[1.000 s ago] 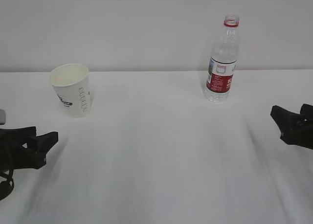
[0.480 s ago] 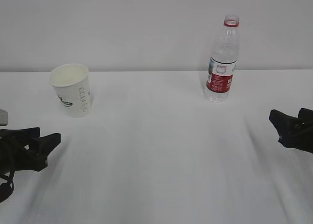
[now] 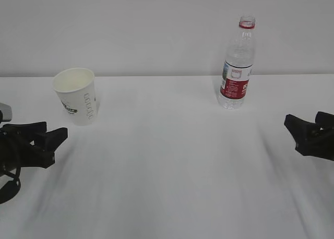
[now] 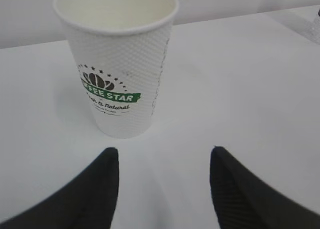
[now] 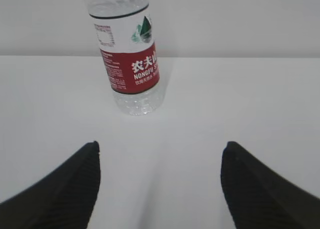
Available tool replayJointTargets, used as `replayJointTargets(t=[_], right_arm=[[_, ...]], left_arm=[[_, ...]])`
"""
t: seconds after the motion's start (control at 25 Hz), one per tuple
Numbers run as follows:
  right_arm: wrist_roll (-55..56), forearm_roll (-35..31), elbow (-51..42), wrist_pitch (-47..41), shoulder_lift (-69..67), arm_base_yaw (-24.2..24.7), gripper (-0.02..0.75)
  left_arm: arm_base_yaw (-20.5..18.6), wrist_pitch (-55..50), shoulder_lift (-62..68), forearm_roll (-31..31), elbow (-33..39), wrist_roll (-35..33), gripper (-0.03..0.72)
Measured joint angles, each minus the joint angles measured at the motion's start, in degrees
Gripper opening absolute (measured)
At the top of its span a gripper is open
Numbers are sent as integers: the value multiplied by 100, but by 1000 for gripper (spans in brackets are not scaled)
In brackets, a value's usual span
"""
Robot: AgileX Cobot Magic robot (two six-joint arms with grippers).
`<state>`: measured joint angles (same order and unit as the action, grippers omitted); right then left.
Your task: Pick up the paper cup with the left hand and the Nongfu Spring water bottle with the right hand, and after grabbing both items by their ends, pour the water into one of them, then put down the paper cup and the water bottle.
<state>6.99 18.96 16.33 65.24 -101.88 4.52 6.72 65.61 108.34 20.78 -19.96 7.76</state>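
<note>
Left wrist view, paper cup (image 4: 119, 64) read "FEE STAR", left pincer (image 4: 164, 164) open, empty, right wrist view, bottle (image 5: 128, 49) read "NONGFU", right pincer (image 5: 160, 159) open, empty.

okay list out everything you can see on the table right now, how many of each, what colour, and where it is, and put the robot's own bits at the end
paper cup: one, white with a green logo and a cream inside, upright at the back left of the table, just ahead of the left gripper
water bottle: one, clear plastic with a red-and-white label and a red neck ring, no cap, upright at the back right
table: one, white, bare across the middle and front
wall: one, pale grey, behind the table
left gripper: one, black, open, low at the left edge, holding nothing
right gripper: one, black, open, low at the right edge, holding nothing
</note>
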Motion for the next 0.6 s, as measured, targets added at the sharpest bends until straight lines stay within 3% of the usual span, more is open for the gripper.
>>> replayJointTargets(t=[0.6], right_arm=[[173,767,1241,27,-905,0,603]], left_arm=[[0,13,0,199,-12,0,448]])
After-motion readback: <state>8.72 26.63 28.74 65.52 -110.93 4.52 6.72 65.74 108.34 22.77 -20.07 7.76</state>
